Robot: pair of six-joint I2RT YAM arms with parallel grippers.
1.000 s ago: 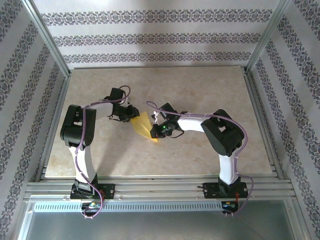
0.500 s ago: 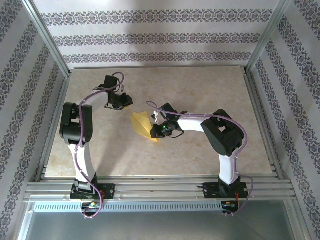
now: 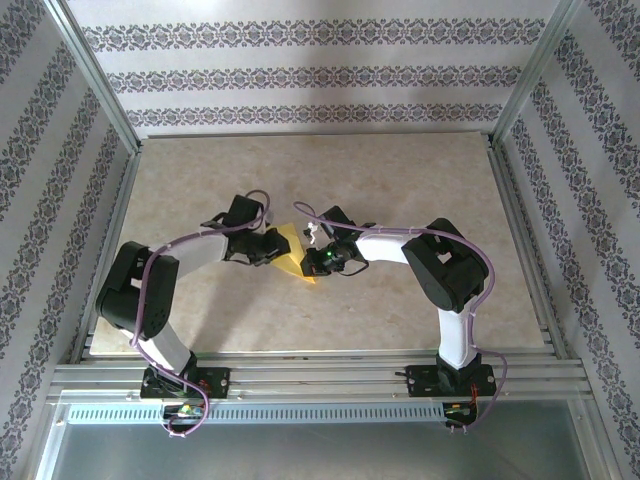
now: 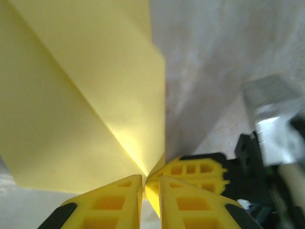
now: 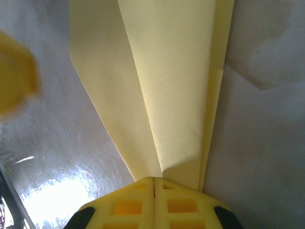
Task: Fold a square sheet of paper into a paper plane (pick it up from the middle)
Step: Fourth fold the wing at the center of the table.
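Note:
The paper plane (image 3: 291,247) is yellow paper folded to a narrow pointed wedge, lying mid-table. In the right wrist view the paper plane (image 5: 176,95) fans away from my right gripper (image 5: 153,179), whose jaws are pressed together on its narrow end. From above, the right gripper (image 3: 314,264) sits at the wedge's near tip. My left gripper (image 3: 274,249) is at the wedge's left side. In the left wrist view the left gripper (image 4: 150,179) has its jaws a narrow gap apart, with an edge of the paper plane (image 4: 86,95) running into that gap. The right gripper's fingers (image 4: 200,169) lie just beyond.
The beige tabletop (image 3: 420,180) is bounded by aluminium rails (image 3: 300,375) at the front and patterned walls on three sides. The two arms meet over the middle, wrists close together.
The left arm lifted away to the far left half a second ago and has swung back down to the paper's left side, its jaws narrower. The right gripper and paper stayed put.

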